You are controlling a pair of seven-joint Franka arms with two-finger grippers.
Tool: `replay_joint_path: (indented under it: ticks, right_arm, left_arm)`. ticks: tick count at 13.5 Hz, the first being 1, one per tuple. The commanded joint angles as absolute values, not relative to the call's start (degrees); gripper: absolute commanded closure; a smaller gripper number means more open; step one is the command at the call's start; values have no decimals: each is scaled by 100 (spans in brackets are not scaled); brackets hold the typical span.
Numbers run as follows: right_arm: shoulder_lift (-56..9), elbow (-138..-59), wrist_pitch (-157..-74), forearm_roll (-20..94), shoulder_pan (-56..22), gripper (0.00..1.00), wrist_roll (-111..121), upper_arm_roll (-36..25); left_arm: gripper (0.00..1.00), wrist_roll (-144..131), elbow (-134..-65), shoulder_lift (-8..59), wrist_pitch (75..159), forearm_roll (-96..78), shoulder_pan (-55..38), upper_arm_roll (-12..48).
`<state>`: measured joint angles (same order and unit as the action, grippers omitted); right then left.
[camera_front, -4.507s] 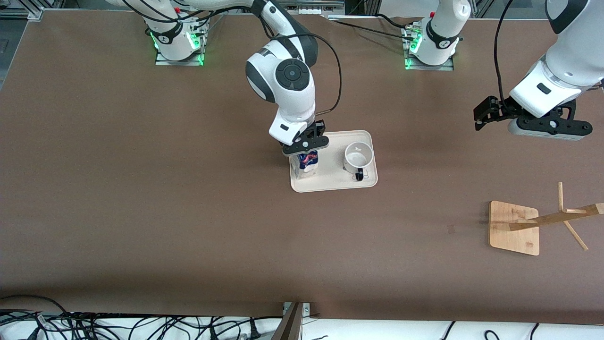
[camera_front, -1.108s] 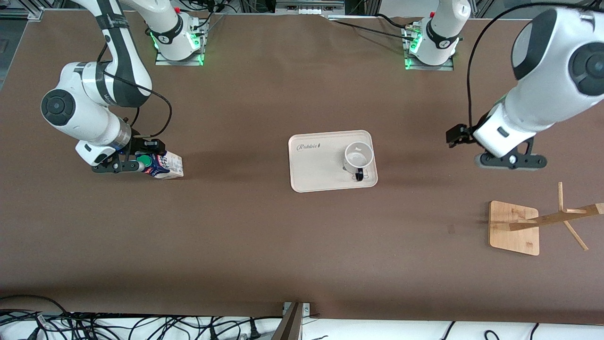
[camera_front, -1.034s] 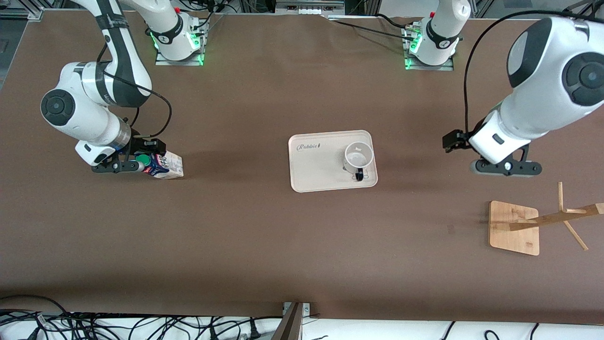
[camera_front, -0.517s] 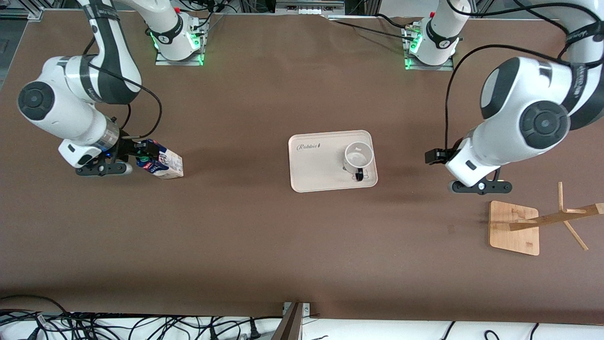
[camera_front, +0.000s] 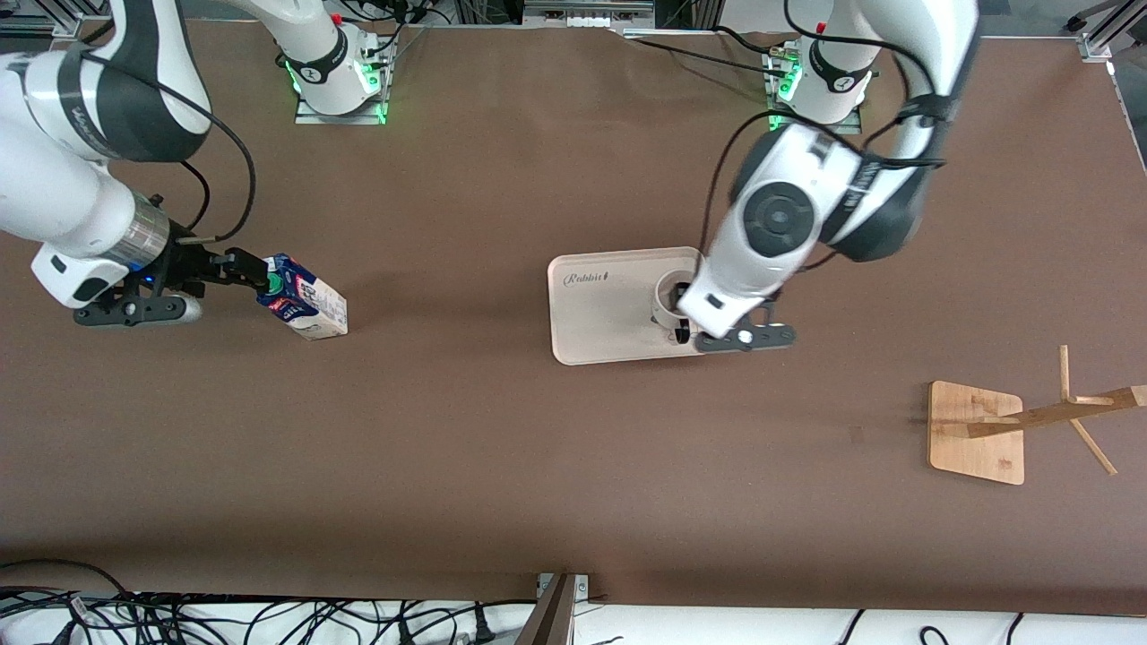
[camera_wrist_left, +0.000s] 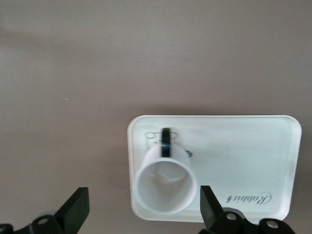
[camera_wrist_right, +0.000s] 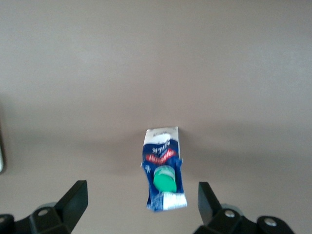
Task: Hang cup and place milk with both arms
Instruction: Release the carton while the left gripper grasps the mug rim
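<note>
Hovering over the cream rectangular tray (camera_front: 600,305), the left arm's black two-finger gripper (camera_wrist_left: 141,212) is seen with its fingers spread wide and empty — nothing is touched. Directly below it the small white mug with the thin black handle (camera_wrist_left: 164,181) stands upright on the tray, at the end toward the left arm's side of the table, mouth up. In the front view the handle is turned toward the front camera, so a grasp of the rim or handle is judged to depend on the fingers being lined up across that handle. The bamboo cup rack with angled pegs (camera_front: 1017,425) is well apart, at the left arm's end of the table and nearer the front camera.

The right arm's black two-finger gripper (camera_wrist_right: 141,207) is held over bare table, fingers apart and empty — the dark blue gable-top milk carton with the green screw cap (camera_front: 302,307) stands free just beside it, at the right arm's end of the table.
</note>
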<state>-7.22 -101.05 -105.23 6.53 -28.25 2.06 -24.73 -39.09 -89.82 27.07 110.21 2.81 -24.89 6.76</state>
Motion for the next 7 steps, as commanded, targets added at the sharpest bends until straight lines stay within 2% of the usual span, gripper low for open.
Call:
replay_joint_path:
  ticks: [1,4,7]
  right_arm:
    - [-483,-9819,-9907,545,-2795,0,149,-2443]
    - [-440,-9598,-9555,335,-2795,0,167,-2461]
    - [-212,-9492,-9273,158,-2681,0,220,-2391]
  left_arm:
    - [0,-4507,-8965,2961,11206,588,-2785,606]
    - [0,-4649,-9087,3207,11241,589,-2987,606]
    - [7,-4737,-9385,3375,11608,589,-3155,606]
